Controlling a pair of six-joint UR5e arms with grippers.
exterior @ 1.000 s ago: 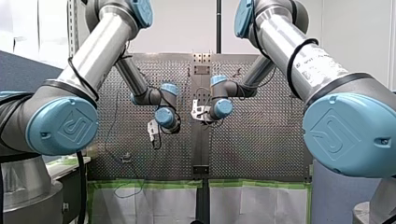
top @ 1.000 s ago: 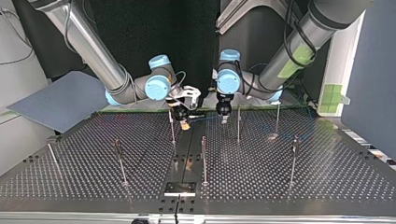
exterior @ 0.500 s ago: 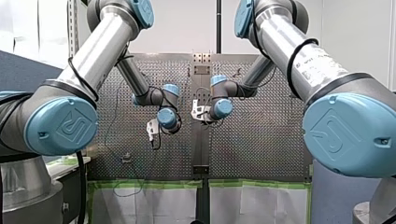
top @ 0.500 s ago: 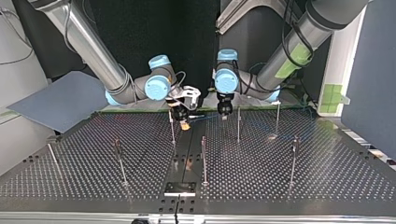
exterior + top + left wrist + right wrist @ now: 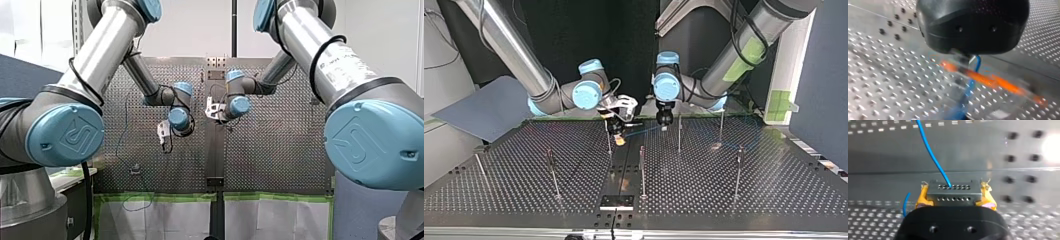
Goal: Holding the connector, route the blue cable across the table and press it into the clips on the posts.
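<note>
Two tools near the arm-side edge of the worktop (image 5: pixel 734 195), right tool (image 5: pixel 954 188) pinching a grey perforated connector (image 5: pixel 953 195) between yellow pads (image 5: pixel 922 196), thin blue cable (image 5: pixel 931 155) leaving it, grip of left tool (image 5: pixel 664 125) unclear.

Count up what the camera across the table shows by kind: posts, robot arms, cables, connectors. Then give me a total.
Posts: 7
Robot arms: 2
Blue cable: 1
Connector: 1
Total: 11
</note>
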